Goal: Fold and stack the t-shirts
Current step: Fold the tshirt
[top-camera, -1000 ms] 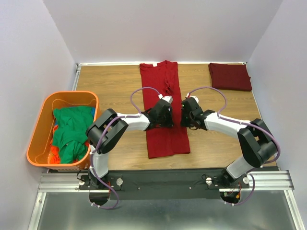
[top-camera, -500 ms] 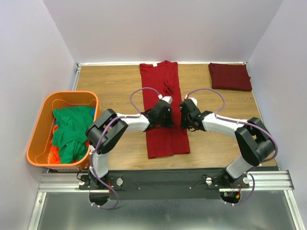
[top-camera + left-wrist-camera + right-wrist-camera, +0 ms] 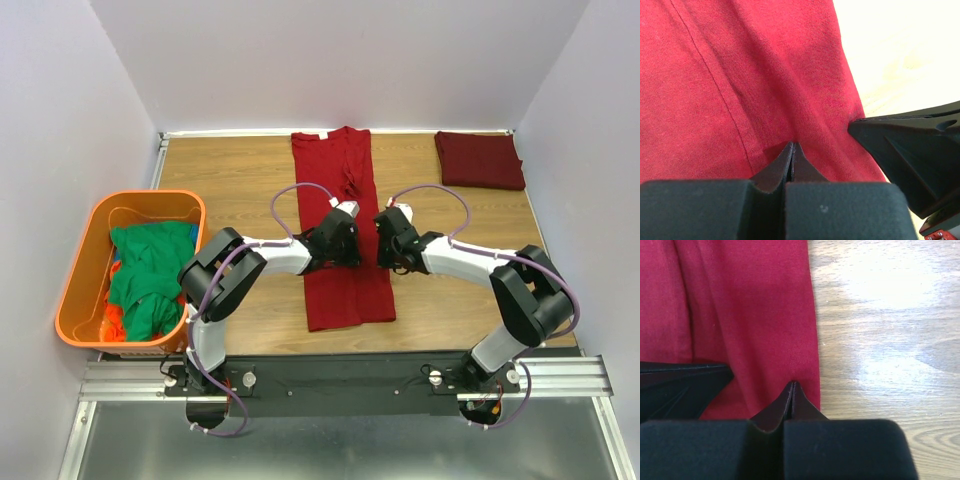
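I saw the red t-shirt [image 3: 348,290] lying as a long strip mid-table [image 3: 230,180], running 12 to 6 o'clock. My left gripper [image 3: 792,149] was pinched tight on cloth near the strip's centre, and the right gripper [image 3: 793,386] likewise on its 3 o'clock edge. The maroon t-shirt [image 3: 479,159] sat folded at 1 o'clock. The green t-shirts [image 3: 150,265] lay in the orange tub [image 3: 150,194] at 9 o'clock.
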Motion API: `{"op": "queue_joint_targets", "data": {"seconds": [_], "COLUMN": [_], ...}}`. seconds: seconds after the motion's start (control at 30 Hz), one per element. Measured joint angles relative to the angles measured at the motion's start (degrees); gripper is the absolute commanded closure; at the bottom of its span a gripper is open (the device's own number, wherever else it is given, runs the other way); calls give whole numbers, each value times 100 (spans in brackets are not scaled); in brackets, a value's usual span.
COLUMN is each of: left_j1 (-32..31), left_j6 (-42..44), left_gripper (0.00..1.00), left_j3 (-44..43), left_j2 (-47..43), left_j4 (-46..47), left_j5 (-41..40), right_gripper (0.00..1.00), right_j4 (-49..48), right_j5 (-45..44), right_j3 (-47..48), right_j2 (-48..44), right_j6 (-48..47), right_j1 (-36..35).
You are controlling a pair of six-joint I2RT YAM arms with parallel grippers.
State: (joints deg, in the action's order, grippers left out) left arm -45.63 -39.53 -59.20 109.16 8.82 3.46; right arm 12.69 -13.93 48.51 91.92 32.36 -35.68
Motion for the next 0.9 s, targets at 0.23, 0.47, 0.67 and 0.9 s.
{"op": "queue_joint_targets", "data": {"seconds": [0.23, 0.47, 0.67, 0.9], "left_j1": [0, 0, 0, 0], "left_j6": [0, 0, 0, 0], "left_gripper": [100, 100, 100, 100], "left_j3": [7, 9, 9, 9], "left_j2": [0, 0, 0, 0], "left_j4": [11, 13, 13, 13], "left_j5": [2, 0, 2, 2], "right_gripper": [58, 65, 75, 97], "right_j4": [44, 52, 70, 70], "right_j5": [7, 7, 0, -59], "right_j3": [-85, -319, -459, -466], "right_j2": [-227, -417, -417, -417], "right_j6": [-24, -17, 17, 63], "right_j1": [-13, -116, -214, -225]}}
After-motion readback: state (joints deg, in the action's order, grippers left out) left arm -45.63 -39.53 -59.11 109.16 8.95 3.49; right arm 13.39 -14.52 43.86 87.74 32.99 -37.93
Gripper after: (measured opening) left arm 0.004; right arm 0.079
